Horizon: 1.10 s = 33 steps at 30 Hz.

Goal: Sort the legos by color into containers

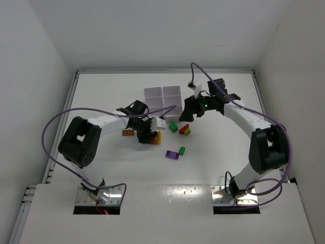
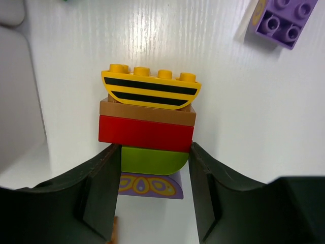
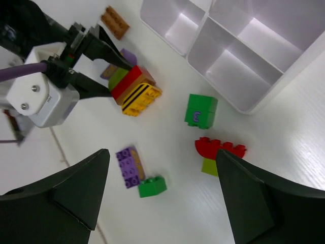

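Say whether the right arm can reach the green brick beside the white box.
Probably yes: the right gripper hangs open near the green brick, nothing covers it, and the left gripper is elsewhere.

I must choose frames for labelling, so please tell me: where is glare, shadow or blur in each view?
Top external: even light, faint shadows, bricks small. Left wrist: glare streak on the table above the sharp brick stack; left pincer's fingers dark, blurred. Right wrist: sheen on the table at right; right pincer's fingers blurred, containers sharp.

White arms [image 1: 109, 121], black joints, looping purple cables [image 3: 23, 71].
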Available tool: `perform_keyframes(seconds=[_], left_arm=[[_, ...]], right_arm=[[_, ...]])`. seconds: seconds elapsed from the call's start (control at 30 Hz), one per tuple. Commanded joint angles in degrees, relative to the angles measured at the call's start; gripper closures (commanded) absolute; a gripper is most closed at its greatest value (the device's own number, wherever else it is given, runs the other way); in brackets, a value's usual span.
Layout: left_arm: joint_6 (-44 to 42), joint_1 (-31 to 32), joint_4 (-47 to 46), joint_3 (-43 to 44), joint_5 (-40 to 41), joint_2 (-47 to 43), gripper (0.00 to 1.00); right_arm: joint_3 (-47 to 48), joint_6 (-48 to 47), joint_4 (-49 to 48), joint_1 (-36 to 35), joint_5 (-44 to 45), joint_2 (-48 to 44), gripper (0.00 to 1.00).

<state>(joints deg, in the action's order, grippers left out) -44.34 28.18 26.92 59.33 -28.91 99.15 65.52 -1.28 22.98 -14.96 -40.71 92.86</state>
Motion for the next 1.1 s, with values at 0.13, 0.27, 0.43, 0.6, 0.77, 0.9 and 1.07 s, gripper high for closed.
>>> perform_keyframes(seconds=[0.13, 0.27, 0.43, 0.6, 0.77, 0.9, 1.07], left_arm=[[16.02, 0.47, -12.83, -3.87, 0.68, -11.51, 0.92], [21.65, 2.13, -16.97, -4.92, 4.2, -15.38, 0.95], [23.85, 4.15, -17.51, -4.93, 5.53, -17.58, 0.95], [25.0, 5.39, -18.92, -4.93, 6.05, -19.96, 0.96], [25.0, 5.92, -19.53, -5.98, 6.58, -21.72, 0.96], [25.0, 5.92, -20.15, -6.51, 6.58, -22.95, 0.96], [25.0, 5.92, -20.15, -7.04, 6.58, -24.09, 0.96]], right_arm=[[0.31, 14.37, -7.95, 0.55, -12.9, 2.24, 0.14], [-0.3, 17.96, -9.8, -1.21, -18.86, 5.48, 0.14], [-0.31, 19.74, -12.35, -3.23, -21.08, 7.68, 0.14], [1.45, 22.72, -15.51, -4.37, -22.39, 9.97, 0.14], [2.07, 23.25, -16.13, -6.04, -23.54, 10.5, 0.14], [2.07, 23.86, -16.91, -7.19, -24.06, 11.03, 0.17], [2.6, 27.47, -21.58, -7.19, -25.99, 13.05, 0.47]])
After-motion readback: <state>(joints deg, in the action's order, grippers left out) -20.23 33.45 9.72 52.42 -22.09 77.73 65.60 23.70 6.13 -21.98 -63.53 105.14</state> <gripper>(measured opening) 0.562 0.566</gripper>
